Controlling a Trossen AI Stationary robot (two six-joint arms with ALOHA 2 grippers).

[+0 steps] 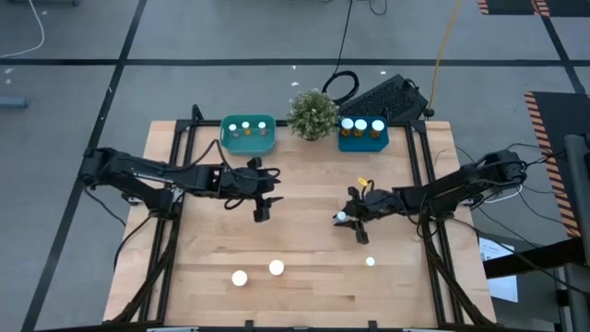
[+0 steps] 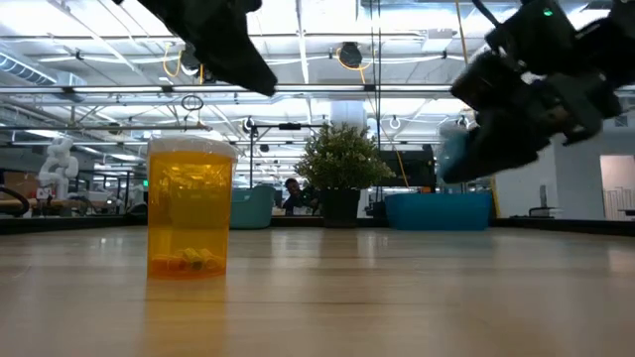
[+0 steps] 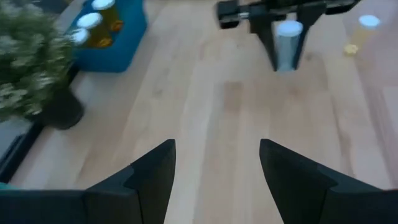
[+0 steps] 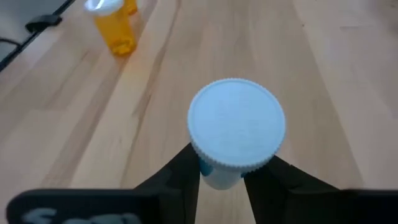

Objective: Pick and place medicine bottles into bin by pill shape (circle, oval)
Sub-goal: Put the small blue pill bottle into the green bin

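Teal bin (image 1: 248, 134): three bottles | blue bin (image 1: 362, 133): three | right hand (image 1: 348, 216) clamped on white bottle (image 4: 236, 132), seemingly lifted | left hand (image 1: 261, 195) apart, empty | three left on table (image 1: 304, 277)

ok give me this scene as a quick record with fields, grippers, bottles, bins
right gripper: shut on a white-capped bottle, held above the table's middle
left gripper: open, empty, over the table left of centre
teal bin: back left, three bottles inside
blue bin: back right, three bottles inside
loose bottles: three near the front edge
potted plant: between the two bins
table: light wood
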